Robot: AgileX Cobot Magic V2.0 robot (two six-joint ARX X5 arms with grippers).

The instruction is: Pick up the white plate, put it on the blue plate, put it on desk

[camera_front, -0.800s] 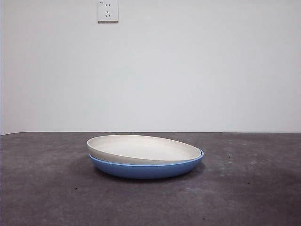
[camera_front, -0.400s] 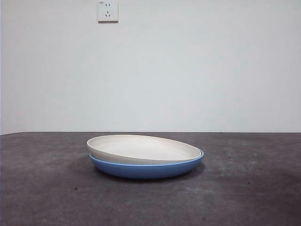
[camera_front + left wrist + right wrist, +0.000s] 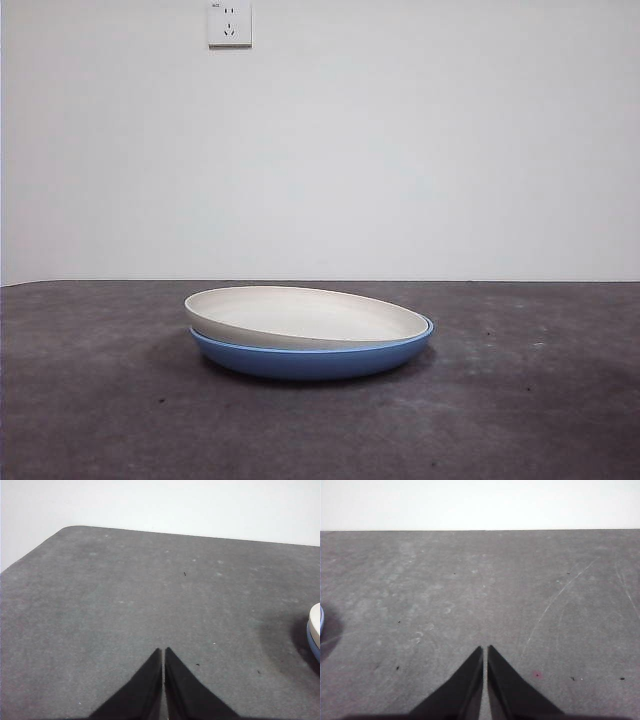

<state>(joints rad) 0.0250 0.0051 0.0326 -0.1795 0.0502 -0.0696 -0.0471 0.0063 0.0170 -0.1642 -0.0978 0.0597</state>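
**White plate sits tilted in the blue one; both arms wait with fingers closed**

Front view: the white plate (image 3: 305, 316) lies inside the blue plate (image 3: 312, 357), not seated flat: its left rim rides up above the blue rim, while its right side sinks level with it. The pair stands near the middle of the bench (image 3: 90, 400). No arm shows here. Judging by this, the stacking is done and what remains is lifting the white plate back off and setting it on the bench. The raised left rim looks like the easiest place to pinch, since there is a gap under it; the lift should go straight up so the blue plate is not dragged along, and the glossy blue surface may let the upper plate slide. A wall socket (image 3: 229, 23) is the only other thing, far from the work.

Left wrist view: the left gripper (image 3: 163, 652) has its fingers pressed together, holding nothing, above bare bench. The edge of the stacked plates just shows at the frame's side, white over blue, with its shadow beside it. Nothing lies between this gripper and the plates.

Right wrist view: the right gripper (image 3: 485, 650) is likewise closed and empty above open, scratched bench. Only a sliver of blue rim shows at the frame's edge. Either arm must open before approaching.
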